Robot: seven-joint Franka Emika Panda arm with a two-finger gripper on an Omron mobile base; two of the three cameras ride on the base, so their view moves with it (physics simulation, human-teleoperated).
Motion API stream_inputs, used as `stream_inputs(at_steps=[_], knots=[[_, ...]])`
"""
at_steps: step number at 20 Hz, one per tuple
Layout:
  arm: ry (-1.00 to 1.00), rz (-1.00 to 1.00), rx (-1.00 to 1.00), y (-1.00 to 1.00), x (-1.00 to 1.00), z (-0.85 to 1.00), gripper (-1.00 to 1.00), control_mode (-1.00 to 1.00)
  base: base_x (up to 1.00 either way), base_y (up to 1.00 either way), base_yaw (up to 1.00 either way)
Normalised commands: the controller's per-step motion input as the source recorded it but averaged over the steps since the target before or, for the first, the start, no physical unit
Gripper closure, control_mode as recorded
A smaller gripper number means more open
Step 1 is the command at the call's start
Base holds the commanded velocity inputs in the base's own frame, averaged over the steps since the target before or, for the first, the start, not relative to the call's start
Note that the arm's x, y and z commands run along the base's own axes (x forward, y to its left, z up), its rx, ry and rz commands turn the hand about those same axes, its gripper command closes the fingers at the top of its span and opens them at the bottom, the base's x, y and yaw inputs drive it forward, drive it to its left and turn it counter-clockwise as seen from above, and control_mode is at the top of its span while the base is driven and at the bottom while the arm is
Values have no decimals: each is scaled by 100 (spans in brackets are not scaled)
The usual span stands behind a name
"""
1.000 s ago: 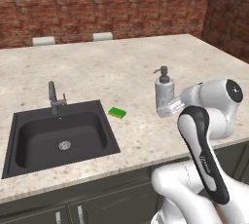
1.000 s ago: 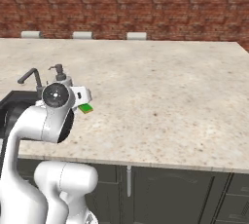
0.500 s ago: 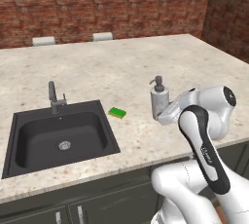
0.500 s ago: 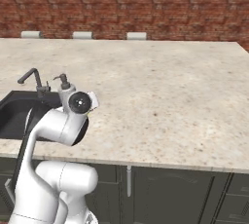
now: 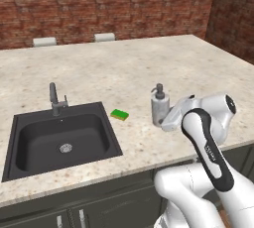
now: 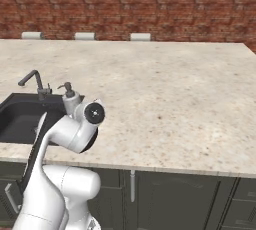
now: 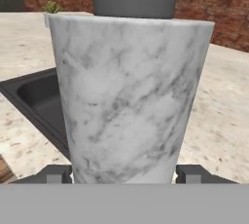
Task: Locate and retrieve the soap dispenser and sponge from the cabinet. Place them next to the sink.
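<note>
Held upright in my gripper above the table (image 5: 124,68), the dispenser (image 5: 159,108) is to the right of the sink (image 5: 59,140), well clear of its rim, with its grey pump on top. My tool (image 7: 124,175) is right up against it at its near right side; in the hand view the marbled body (image 7: 129,101) fills the space between my two fingertips (image 7: 54,173), one showing on each side of its base. My jaws stand wide, on either side of the bottle, and hold it. In the right base view the dispenser (image 6: 69,101) shows just behind my wrist, beside the faucet (image 6: 35,81).

Lying flat on the table between sink and dispenser is the sponge (image 5: 119,115), green side up, close to the sink's far right corner and apart from the bottle. The faucet (image 5: 55,100) rises at the sink's far edge, and the round drain (image 5: 65,148) shows in the black basin. A brick wall (image 5: 99,4) runs along the far side of the table.
</note>
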Motion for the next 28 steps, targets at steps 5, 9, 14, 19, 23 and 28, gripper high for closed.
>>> stream_inputs(at_steps=[5, 9, 14, 19, 23, 28], knots=[[1, 9, 0, 0, 10, -38, 100, -100, 0, 0, 0], [0, 9, 0, 0, 8, -40, 100, -100, 0, 0, 0], [0, 11, 2, 3, 18, -41, 100, -100, 0, 0, 0], [-1, 8, 1, 6, 25, -36, 100, -100, 0, 0, 0], [-1, 8, 2, 2, 22, -36, 100, -100, 0, 0, 0], [0, 8, 1, 6, 21, -37, 100, -100, 0, 0, 0]])
